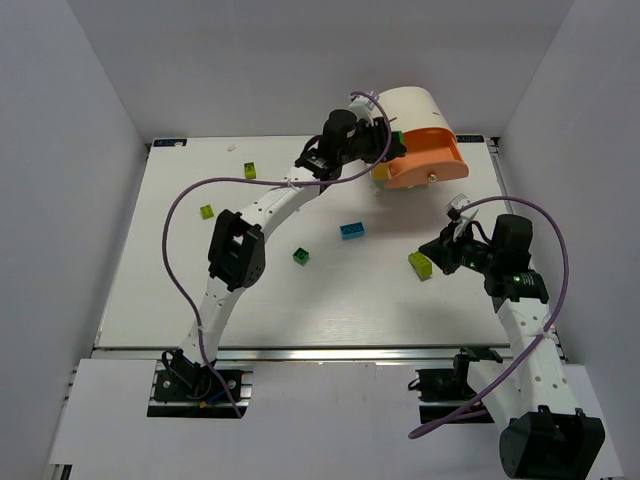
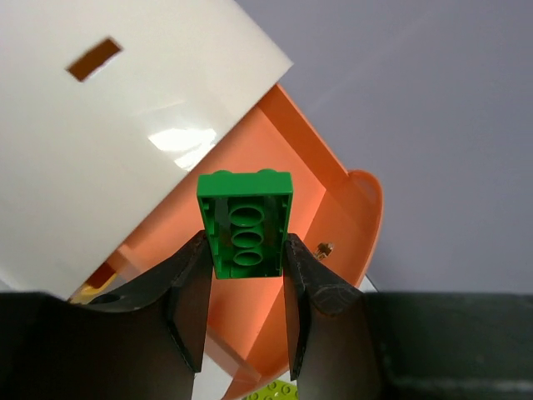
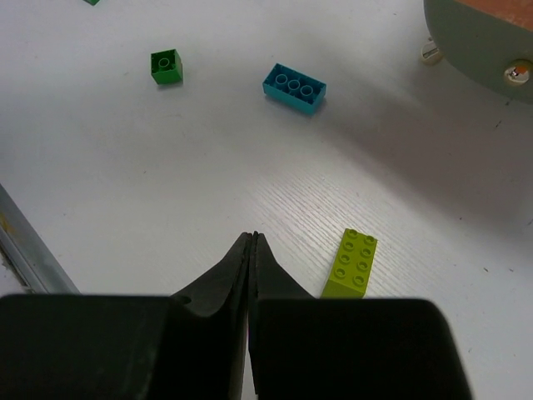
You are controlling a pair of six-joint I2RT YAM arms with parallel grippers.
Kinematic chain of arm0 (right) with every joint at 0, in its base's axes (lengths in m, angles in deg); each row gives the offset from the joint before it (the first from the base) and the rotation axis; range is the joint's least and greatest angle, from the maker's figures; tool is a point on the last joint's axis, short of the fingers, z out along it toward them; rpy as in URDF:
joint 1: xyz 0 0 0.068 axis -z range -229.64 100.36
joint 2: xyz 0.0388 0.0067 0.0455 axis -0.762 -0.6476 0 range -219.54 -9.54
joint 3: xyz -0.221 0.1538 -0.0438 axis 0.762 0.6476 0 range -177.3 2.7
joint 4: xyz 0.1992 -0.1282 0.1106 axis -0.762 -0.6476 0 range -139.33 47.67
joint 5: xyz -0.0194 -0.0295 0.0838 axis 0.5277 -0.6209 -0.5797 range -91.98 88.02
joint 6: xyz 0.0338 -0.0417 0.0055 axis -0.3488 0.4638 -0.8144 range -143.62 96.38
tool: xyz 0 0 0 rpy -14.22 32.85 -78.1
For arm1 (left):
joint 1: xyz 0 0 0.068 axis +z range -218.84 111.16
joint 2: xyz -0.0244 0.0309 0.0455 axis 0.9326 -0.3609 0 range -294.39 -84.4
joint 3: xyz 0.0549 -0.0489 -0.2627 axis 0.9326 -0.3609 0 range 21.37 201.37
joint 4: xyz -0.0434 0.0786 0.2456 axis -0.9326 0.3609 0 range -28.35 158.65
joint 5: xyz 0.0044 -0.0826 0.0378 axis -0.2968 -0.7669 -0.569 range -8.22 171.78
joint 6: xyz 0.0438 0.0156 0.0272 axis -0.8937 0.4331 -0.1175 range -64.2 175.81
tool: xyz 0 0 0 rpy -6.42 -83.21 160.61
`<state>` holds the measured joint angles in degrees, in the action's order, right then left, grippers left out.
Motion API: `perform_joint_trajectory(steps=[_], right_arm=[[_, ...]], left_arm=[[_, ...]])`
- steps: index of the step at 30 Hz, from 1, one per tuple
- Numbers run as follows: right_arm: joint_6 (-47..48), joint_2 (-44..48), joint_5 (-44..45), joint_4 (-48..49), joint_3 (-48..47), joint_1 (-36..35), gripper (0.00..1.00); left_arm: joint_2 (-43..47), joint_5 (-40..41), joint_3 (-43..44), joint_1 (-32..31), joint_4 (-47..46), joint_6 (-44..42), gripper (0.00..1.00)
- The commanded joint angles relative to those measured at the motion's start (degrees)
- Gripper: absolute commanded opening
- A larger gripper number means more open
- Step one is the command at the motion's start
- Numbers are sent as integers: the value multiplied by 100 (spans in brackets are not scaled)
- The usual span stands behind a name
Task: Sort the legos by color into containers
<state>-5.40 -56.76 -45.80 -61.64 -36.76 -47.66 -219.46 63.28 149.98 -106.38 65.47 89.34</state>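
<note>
My left gripper (image 2: 246, 250) is shut on a dark green lego (image 2: 246, 223), held studs away over the pulled-out orange drawer (image 2: 333, 200) of the cream-white cabinet (image 2: 125, 125). In the top view this gripper (image 1: 390, 148) is at the drawer's (image 1: 430, 160) left edge, beside the cabinet (image 1: 415, 105). My right gripper (image 3: 252, 239) is shut and empty, well above the table, just left of a lime lego (image 3: 351, 263). A cyan lego (image 3: 294, 87) and a small dark green lego (image 3: 166, 67) lie farther ahead. In the top view the right gripper (image 1: 440, 255) sits beside the lime lego (image 1: 420, 264).
Two more lime legos (image 1: 250, 170) (image 1: 207, 211) lie at the table's far left. The lime lego (image 2: 279, 392) by my right gripper shows below the drawer's front. A small white piece (image 1: 455, 204) lies below the drawer. White walls enclose the table (image 1: 300, 310).
</note>
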Motion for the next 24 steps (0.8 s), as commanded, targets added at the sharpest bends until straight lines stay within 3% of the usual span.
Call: perform_joint_trajectory(steps=[1, 5, 6, 10, 14, 15, 17, 19, 20, 21, 24], right_arm=[[-2, 29, 4, 147, 62, 4, 0], [-20, 38, -22, 147, 79, 4, 0], [-20, 38, -31, 147, 88, 4, 5], [41, 29, -136, 103, 79, 4, 35], [190, -41, -513, 77, 53, -4, 53], [417, -85, -801, 33, 35, -13, 54], [787, -138, -1180, -55, -26, -22, 54], [1295, -252, -1795, -29, -61, -57, 49], [1438, -322, -1971, 6, -88, -92, 47], [1569, -532, -2226, 145, -131, -188, 45], [2132, -1189, -2212, 200, -429, -487, 47]], left_arm=[[156, 110, 190, -175, -540, 126, 11], [121, 233, 208, -236, -531, 153, 46], [129, 233, 199, -289, -540, 162, 57], [235, 294, 225, -289, -592, 188, 70], [410, 417, 278, -289, -610, 241, 71], [515, 522, 278, -289, -575, 241, 70], [674, 698, 208, -175, -531, 223, 56], [1016, 891, 164, -114, -417, 145, 37], [1156, 1049, 120, -52, -69, 57, 19], [1567, 1390, -89, -52, 92, -22, 12], [2351, 2066, -1166, 185, 584, -207, 5]])
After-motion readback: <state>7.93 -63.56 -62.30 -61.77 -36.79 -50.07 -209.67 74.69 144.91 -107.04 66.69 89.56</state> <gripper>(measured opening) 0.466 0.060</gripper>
